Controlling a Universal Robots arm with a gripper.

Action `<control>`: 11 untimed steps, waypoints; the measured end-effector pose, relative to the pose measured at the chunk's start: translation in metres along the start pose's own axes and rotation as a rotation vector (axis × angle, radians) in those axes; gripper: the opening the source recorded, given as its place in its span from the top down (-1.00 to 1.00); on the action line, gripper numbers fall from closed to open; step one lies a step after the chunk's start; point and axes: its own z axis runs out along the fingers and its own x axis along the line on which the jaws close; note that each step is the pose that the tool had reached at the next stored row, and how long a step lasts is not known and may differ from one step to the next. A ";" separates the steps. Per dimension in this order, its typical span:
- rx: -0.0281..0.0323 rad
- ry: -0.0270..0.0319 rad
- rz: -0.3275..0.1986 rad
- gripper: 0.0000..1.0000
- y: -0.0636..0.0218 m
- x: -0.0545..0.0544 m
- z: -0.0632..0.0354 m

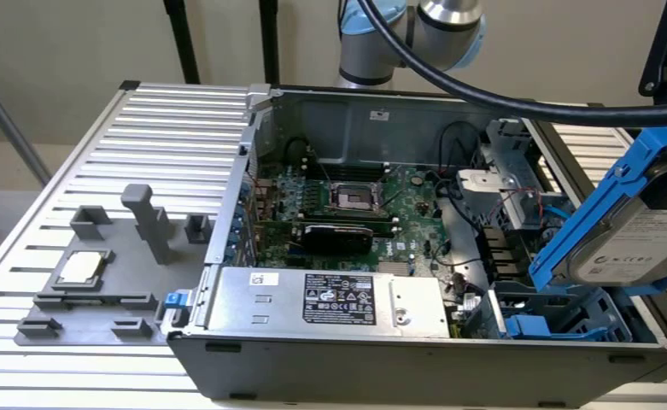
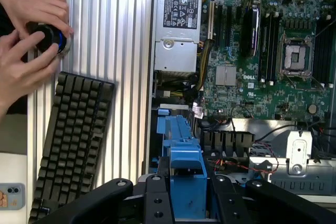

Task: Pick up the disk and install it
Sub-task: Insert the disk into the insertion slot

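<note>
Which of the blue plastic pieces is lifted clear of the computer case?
The blue frame around the disk, held tilted by the gripper over the case's end. The others sit lower: one in the drive bay, one small tab beside the power supply.

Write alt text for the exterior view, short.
A hard disk in a blue frame hangs tilted over the blue drive bay at the corner of an open computer case, on the exterior view's right. The case lies on a slatted table, exposing the motherboard and power supply; a CPU chip sits on a grey fixture at the exterior view's left.
</note>
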 end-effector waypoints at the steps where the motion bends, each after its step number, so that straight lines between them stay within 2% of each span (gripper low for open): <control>1: 0.0000 0.0000 0.000 0.35 0.0000 0.000 0.0000; 6: 0.0013 0.0000 0.000 0.35 0.0004 -0.001 0.0015; 11: 0.0021 -0.0002 0.010 0.35 0.0022 -0.006 0.0104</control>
